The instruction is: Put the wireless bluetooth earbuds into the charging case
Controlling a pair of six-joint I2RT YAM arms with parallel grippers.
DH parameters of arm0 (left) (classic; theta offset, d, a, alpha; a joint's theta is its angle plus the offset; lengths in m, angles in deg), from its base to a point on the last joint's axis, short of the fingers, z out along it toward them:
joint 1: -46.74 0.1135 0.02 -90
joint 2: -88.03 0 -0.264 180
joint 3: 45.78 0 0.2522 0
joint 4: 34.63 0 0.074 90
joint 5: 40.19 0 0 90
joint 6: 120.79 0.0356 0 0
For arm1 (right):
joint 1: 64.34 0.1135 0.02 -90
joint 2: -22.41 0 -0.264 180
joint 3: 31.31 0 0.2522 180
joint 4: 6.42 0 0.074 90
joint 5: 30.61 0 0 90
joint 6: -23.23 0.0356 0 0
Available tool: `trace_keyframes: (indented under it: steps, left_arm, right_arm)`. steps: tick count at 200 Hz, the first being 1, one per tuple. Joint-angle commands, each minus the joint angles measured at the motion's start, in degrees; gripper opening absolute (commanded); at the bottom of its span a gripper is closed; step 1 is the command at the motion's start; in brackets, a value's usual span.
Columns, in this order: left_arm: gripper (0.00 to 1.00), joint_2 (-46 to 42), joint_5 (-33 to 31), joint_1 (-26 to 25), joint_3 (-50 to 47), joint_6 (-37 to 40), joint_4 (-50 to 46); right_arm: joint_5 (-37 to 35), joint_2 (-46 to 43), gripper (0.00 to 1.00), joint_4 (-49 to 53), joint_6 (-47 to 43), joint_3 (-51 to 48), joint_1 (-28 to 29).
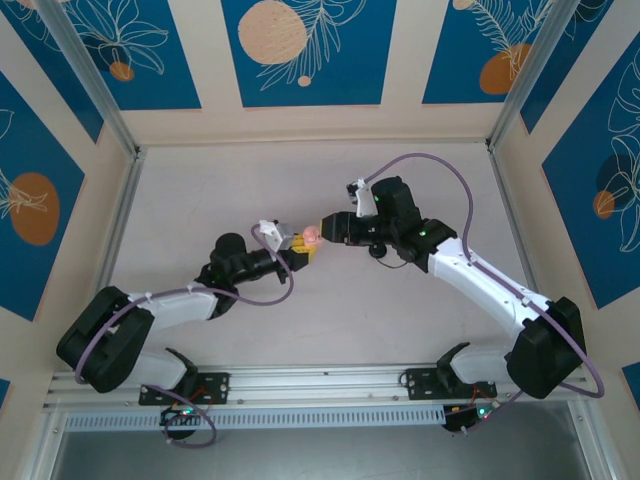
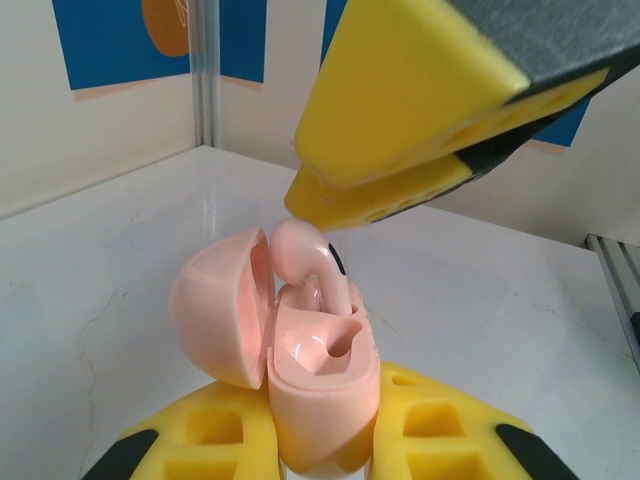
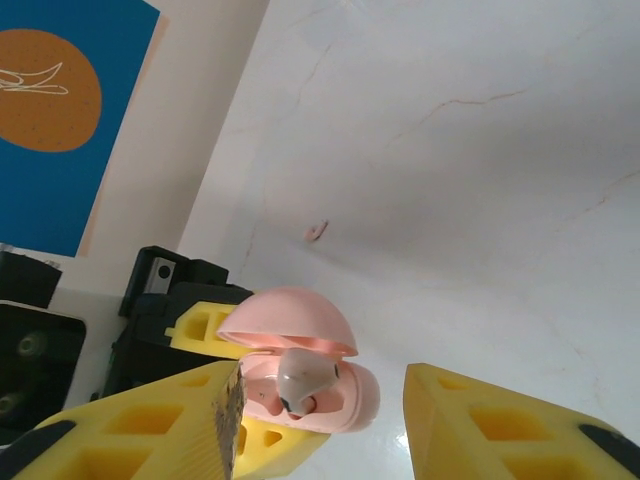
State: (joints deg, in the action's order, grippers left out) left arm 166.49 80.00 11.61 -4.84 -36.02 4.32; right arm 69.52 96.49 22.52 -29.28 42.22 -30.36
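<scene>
My left gripper (image 2: 325, 440) is shut on a pink charging case (image 2: 320, 370), held upright with its lid (image 2: 215, 305) swung open to the left. One pink earbud (image 2: 305, 262) stands in the far socket, its head sticking up above the rim; the near socket shows bare. In the right wrist view the same earbud (image 3: 305, 372) sits under the open lid. My right gripper (image 3: 322, 385) hovers just above the case (image 3: 345, 395), open, with nothing between its yellow fingers (image 2: 400, 90). A second small pink earbud (image 3: 316, 232) lies on the white table beyond. From above, both grippers meet at the case (image 1: 311, 236).
White table (image 1: 420, 330) enclosed by beige and blue wall panels (image 1: 300, 50). Aluminium posts (image 1: 90, 80) stand at the back corners and a rail (image 1: 320, 385) runs along the near edge. The right arm's purple cable (image 1: 440, 165) arcs over the table.
</scene>
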Motion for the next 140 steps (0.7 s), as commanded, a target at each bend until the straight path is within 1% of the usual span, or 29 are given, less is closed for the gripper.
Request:
trace_keyframes:
  steps: [1, 47, 70, 107, 140]
  left_arm:
    - [0.1, -1.46, 1.95, -0.35, 1.47, 1.87, 0.55]
    - [0.1, -1.48, 2.43, -0.37, 1.61, 2.69, -0.41]
    - [0.1, -1.91, 2.55, -0.36, 1.56, 3.03, -0.92]
    - [0.1, -2.91, 2.62, -0.37, 1.8, 4.6, -3.12]
    - [0.1, -3.65, 2.85, -0.35, 2.0, 5.75, -4.77]
  right_arm:
    - [-1.16, 0.45, 0.46, 1.82, -1.11, 2.1, 0.39]
    - [-1.31, 0.31, 0.47, 3.61, -1.02, 2.91, 0.38]
    - [-1.6, 0.28, 0.5, 4.92, -0.98, 3.73, 0.47]
    - [-1.56, 1.65, 0.5, 8.05, -1.02, 5.91, 0.56]
    - [-1.61, 3.02, 0.51, 8.37, -1.11, 6.5, 1.42]
